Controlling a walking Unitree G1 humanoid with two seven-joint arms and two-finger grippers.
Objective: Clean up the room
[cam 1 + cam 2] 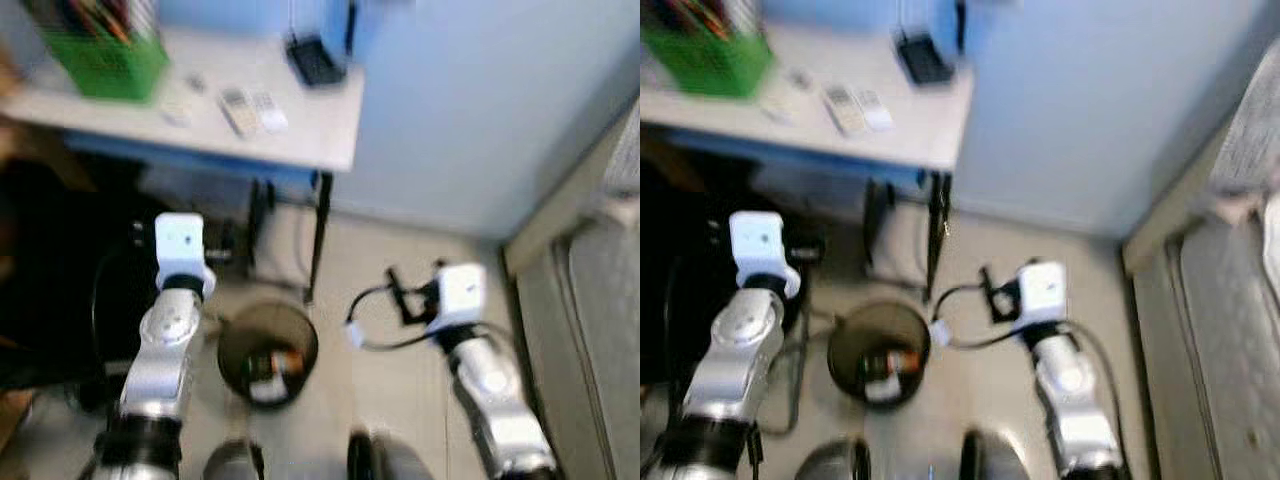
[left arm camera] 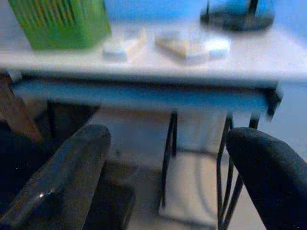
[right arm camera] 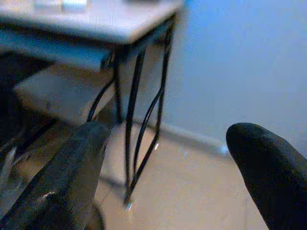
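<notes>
A dark round waste bin [image 1: 268, 352] stands on the tiled floor between my two arms, with a few white and orange scraps [image 1: 275, 366] lying in it. My left gripper [image 2: 168, 136] is open and empty. It is held low in front of the white desk [image 1: 320, 130], left of the bin. The right gripper [image 3: 165, 134] is also open with nothing between its black fingers [image 3: 268, 163]. It hangs to the right of the bin and faces the desk's black legs [image 3: 132, 120]. The head views are blurred.
On the desk stand a green basket [image 1: 105, 55], two pale remotes [image 1: 250, 108] and a black device [image 1: 315, 58]. A grey bed edge [image 1: 600, 330] runs along the right. The blue wall [image 1: 480, 110] closes the back. Dark space lies under the desk at left.
</notes>
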